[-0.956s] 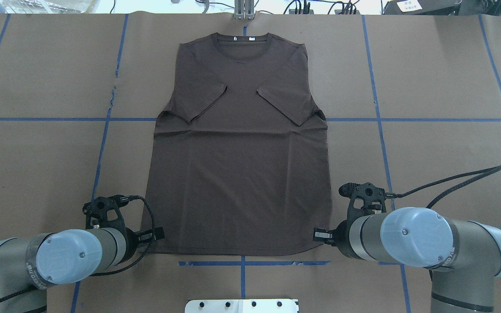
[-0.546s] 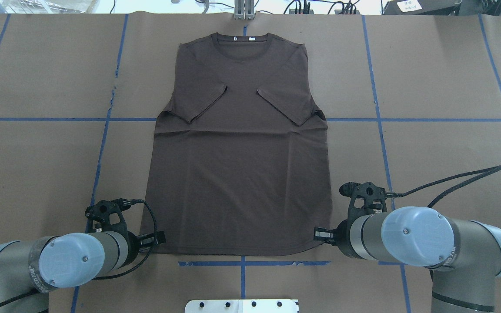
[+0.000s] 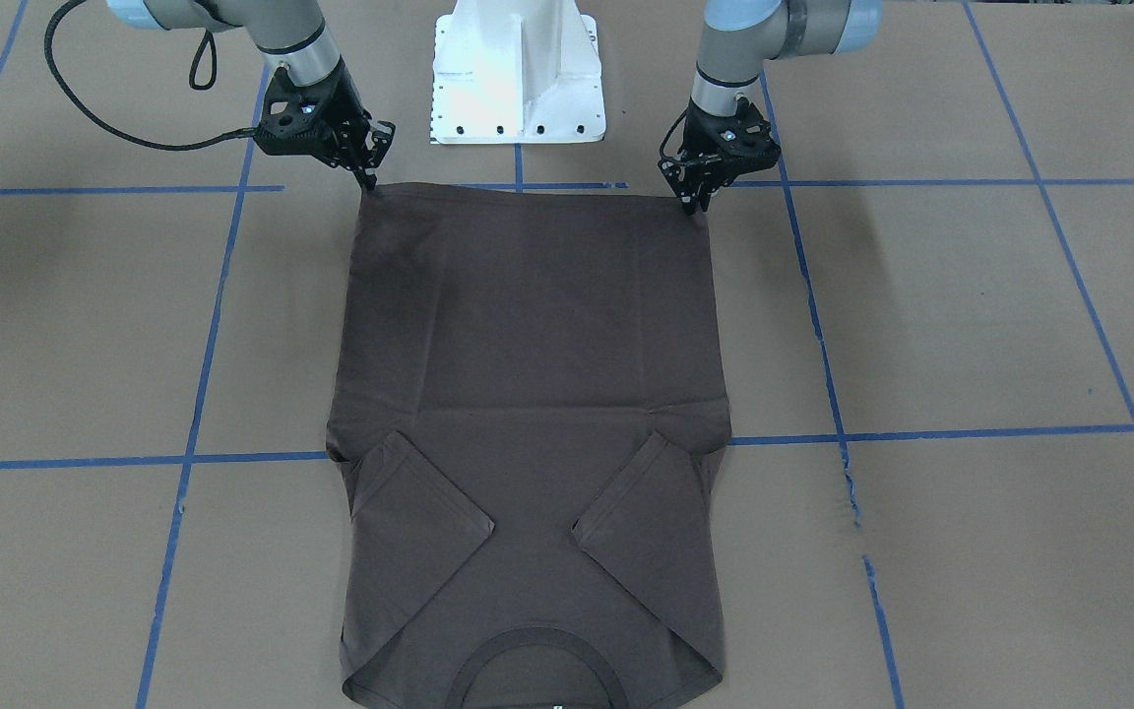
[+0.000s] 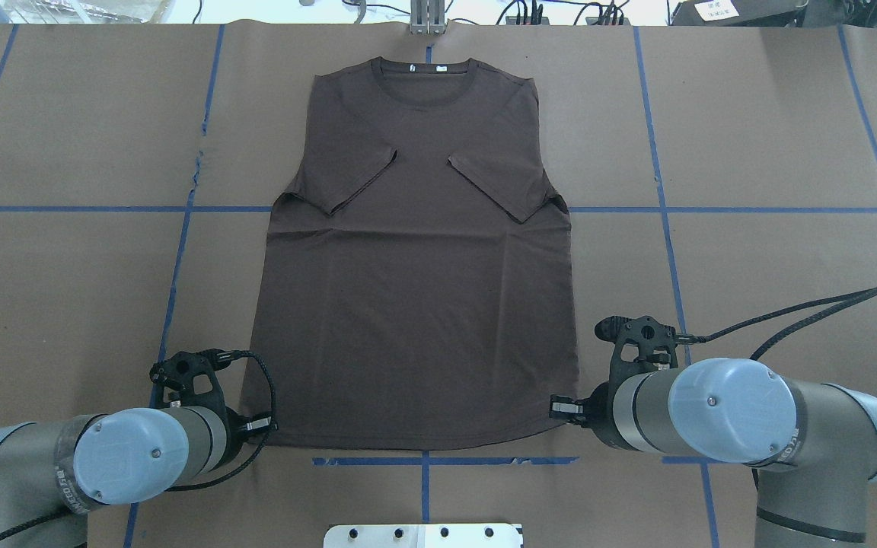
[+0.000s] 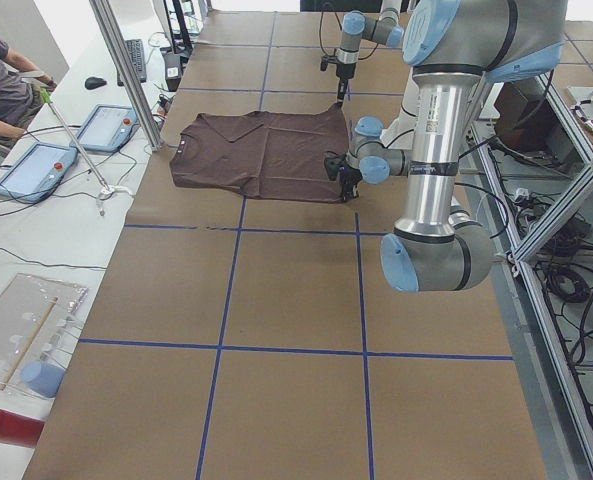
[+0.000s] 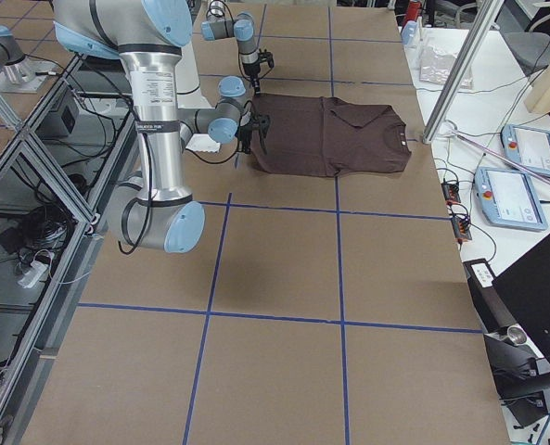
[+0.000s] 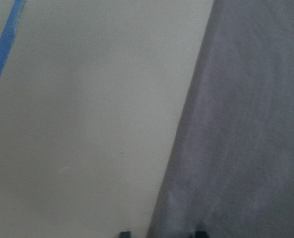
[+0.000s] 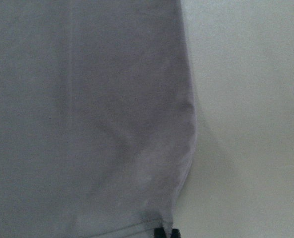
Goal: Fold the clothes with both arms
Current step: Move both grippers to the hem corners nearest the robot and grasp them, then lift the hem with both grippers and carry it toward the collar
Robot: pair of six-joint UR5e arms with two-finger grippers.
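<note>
Right gripper [image 3: 370, 182] clamped on, left gripper [image 3: 695, 202] spread astride, the T-shirt [image 4: 416, 304], flat on the table [image 4: 751, 152], sleeves [image 4: 355, 179] folded in, each gripper at a near hem corner. Grasping step; next likely needs the left closing, then an even lift

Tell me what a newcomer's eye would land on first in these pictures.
The dark brown T-shirt lies flat at the middle of the brown paper-covered table, collar away from the robot, both sleeves folded in over the chest. The left gripper and right gripper sit at the two hem corners nearest the robot, one to each side.
</note>
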